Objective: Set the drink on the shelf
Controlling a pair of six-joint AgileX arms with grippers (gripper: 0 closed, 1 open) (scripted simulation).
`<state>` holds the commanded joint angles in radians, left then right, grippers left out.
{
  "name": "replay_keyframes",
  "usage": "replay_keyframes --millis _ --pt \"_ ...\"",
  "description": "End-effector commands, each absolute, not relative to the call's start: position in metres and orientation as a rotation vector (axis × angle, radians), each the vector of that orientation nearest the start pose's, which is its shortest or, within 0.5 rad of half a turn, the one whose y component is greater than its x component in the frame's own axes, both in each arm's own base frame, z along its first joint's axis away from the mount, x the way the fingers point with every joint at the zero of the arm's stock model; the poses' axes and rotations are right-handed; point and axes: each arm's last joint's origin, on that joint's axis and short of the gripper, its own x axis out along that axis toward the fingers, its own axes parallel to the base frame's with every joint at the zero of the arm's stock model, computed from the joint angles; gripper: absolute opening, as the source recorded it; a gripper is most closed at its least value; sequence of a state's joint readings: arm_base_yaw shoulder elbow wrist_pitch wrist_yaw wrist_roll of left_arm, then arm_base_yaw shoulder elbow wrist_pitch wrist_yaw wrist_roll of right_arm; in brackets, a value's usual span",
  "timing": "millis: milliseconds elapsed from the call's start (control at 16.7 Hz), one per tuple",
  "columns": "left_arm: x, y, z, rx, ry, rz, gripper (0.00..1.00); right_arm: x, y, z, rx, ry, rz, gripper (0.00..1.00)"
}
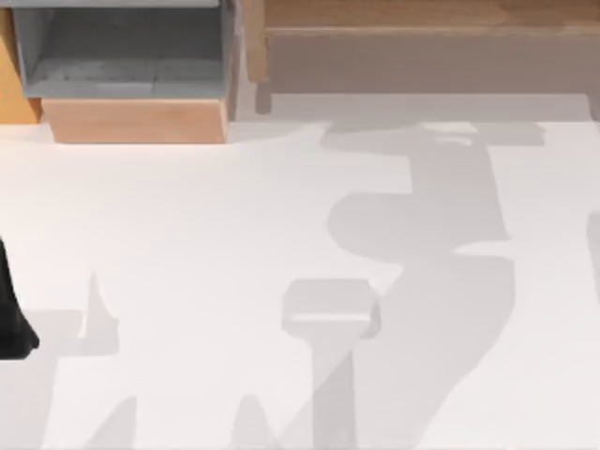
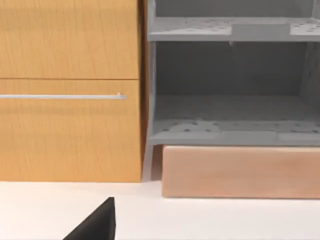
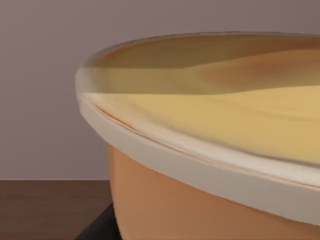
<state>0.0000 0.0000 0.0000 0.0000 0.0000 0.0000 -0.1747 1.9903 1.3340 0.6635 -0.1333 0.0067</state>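
Drink [image 3: 210, 150] looms close in right wrist view; shelf [image 1: 422, 23] sits top right.

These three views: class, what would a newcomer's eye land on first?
In the right wrist view, the drink looms very close: an orange cup with a pale rim and creamy top. From above, the shelf runs along the table's far right edge, with a grey-lined box at far left. Large arm-shaped shadows sprawl over the white table.
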Motion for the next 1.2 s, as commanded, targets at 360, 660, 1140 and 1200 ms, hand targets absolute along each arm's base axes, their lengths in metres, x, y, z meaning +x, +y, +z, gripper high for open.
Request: replay_keyframes --millis 360,660,1140,1200 --pt "0.1057 -0.0012 0.1600 0.000 0.000 0.000 1.00 0.4569 -0.0714 0.2391 -0.009 -0.005 -0.019 0.38" --pt "0.1057 -0.0012 0.1600 0.000 0.000 0.000 1.00 0.4569 -0.0714 0.2391 -0.009 -0.005 -0.019 0.75" --pt "0.1057 -0.0012 0.1600 0.000 0.000 0.000 1.00 0.4569 -0.0714 0.2391 -0.009 -0.005 -0.019 1.00" --pt "0.1057 -0.0012 0.1600 0.000 0.000 0.000 1.00 0.4569 -0.0714 0.2391 -0.009 -0.005 -0.019 1.00"
